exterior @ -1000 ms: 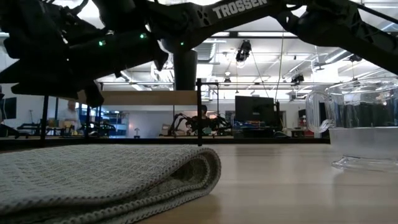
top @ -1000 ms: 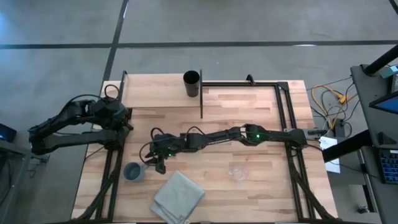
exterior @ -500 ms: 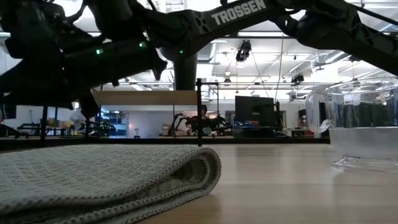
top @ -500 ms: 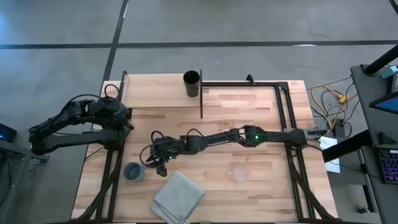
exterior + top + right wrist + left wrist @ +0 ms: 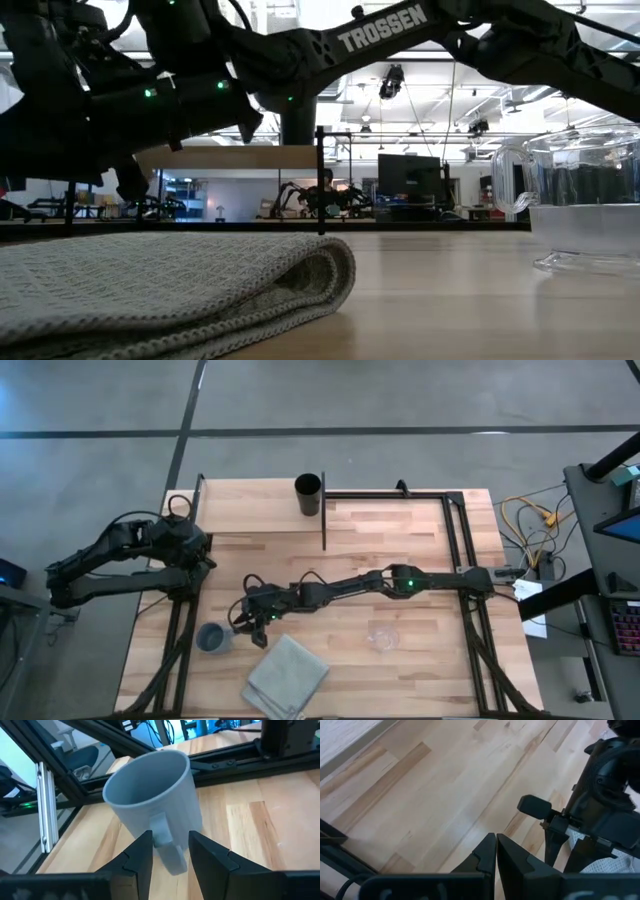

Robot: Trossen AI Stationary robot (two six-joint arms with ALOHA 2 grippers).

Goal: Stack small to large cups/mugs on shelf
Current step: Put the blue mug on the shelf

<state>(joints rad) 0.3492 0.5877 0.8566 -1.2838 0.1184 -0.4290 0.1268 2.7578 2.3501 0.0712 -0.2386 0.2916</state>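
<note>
The blue-grey mug [image 5: 152, 805] is seen upright in the right wrist view, with a smooth matte wall, an open round mouth and a handle turned toward the camera. The right gripper [image 5: 170, 855] is spread, and the handle is placed between its two fingers [image 5: 137, 857]; whether the pads touch it cannot be told. In the high view the right gripper [image 5: 250, 622] is in the lower left part of the frame, just beside the mug [image 5: 211, 638], which stands near the lower left edge of the table [image 5: 420, 560].

A folded grey cloth [image 5: 287, 677] is found just to the lower right of the mug. The clear glass cup [image 5: 383, 637] stands right of centre, well apart. The black cup [image 5: 308, 496] stands on the pale shelf [image 5: 250, 505] at the top. The left gripper [image 5: 496, 852] is pressed together at the left edge. Behind the table a bright workshop with monitors [image 5: 410, 180] is seen.
</note>
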